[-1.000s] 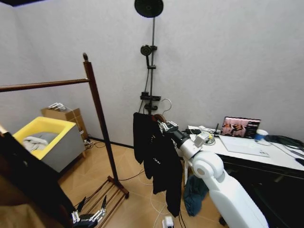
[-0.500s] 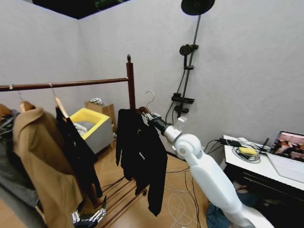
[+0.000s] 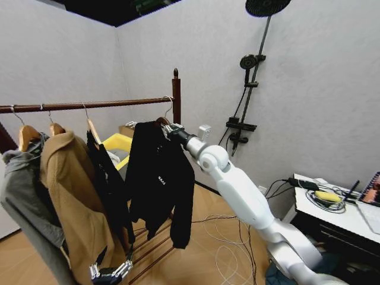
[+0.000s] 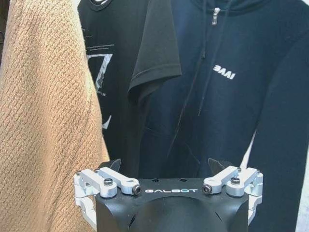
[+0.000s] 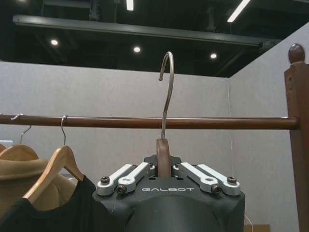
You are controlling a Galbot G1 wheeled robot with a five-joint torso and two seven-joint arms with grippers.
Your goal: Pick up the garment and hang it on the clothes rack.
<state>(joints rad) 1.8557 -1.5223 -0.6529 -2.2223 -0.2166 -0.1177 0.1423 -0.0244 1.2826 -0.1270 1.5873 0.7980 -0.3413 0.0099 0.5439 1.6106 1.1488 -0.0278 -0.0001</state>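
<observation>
The right tool [image 5: 164, 170] is gripping the jacket [image 3: 159, 178] hanger [image 5: 163, 157]; its hook [image 5: 166, 92] is nearing the rack [image 3: 176, 101] bar, not yet hung.

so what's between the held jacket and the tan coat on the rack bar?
In the head view, one narrow black garment on its own hanger hangs between the jacket and the tan coat.

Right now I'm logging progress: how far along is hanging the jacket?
Picked up: the right gripper is shut on the garment's wooden hanger. In hand: its hook is raised beside the clothes rack's bar, not yet over it. Left: hooking on and releasing. The left gripper hangs low, open.
</observation>
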